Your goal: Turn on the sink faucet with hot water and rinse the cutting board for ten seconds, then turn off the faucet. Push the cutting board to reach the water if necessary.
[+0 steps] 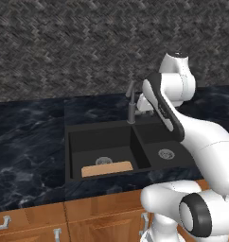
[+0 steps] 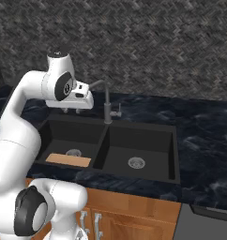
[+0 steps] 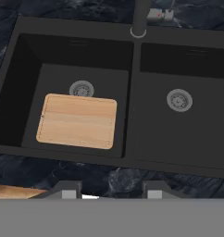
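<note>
The cutting board (image 3: 77, 121) lies flat and dry in the left basin of the sink (image 3: 132, 159), at its near side, just short of the drain (image 3: 81, 88). No water runs from the sink faucet (image 2: 107, 105) at the far rim. Everything is still to do. The gripper (image 2: 71, 110) hangs open and empty above the left basin's far edge, left of the faucet.

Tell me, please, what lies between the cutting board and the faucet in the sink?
In the hand view, a round silver drain sits just beyond the board; past it, bare black basin floor and wall reach the faucet.
</note>
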Controlling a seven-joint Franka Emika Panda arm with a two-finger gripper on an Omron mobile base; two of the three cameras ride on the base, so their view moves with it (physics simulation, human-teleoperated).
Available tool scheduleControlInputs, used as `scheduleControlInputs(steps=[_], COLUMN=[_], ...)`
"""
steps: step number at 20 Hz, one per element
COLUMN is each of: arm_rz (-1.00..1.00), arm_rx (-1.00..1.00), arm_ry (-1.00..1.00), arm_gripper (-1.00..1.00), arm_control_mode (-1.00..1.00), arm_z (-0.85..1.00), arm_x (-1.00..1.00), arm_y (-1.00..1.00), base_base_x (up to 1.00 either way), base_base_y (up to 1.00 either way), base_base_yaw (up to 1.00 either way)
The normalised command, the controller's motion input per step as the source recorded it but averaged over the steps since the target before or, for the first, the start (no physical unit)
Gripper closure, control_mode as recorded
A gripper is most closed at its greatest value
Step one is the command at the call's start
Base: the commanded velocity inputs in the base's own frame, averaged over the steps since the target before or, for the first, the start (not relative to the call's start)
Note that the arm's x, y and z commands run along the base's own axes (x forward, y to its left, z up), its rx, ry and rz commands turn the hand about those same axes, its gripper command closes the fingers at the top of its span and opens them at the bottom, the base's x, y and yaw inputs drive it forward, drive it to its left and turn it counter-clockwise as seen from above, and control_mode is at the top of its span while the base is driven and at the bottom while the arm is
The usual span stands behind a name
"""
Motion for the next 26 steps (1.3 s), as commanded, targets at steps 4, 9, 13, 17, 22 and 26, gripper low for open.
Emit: scheduleControlInputs(steps=[4, 9, 13, 17, 22, 26], arm_rz=[0.0, 0.01, 0.03, 0.09, 0.09, 0.04], arm_rx=[0.0, 0.0, 0.02, 0.0, 0.0, 0.03], arm_ry=[0.0, -0.02, -0.07, -0.04, -0.14, -0.35], arm_gripper=[-1.0, -1.0, -1.0, -1.0, -1.0, -1.0], arm_control_mode=[-1.0, -1.0, -1.0, -1.0, -1.0, -1.0], arm_z=[-0.01, -0.18, -0.27, -0.27, -0.26, -0.14], arm_x=[-0.1, -0.01, 0.0, 0.01, 0.02, 0.0], arm_y=[0.0, -0.31, -0.73, -0.66, -0.58, -0.44], base_base_x=[0.0, 0.0, 0.0, 0.0, 0.0, 0.0], base_base_y=[0.0, 0.0, 0.0, 0.0, 0.0, 0.0], base_base_yaw=[0.0, 0.0, 0.0, 0.0, 0.0, 0.0])
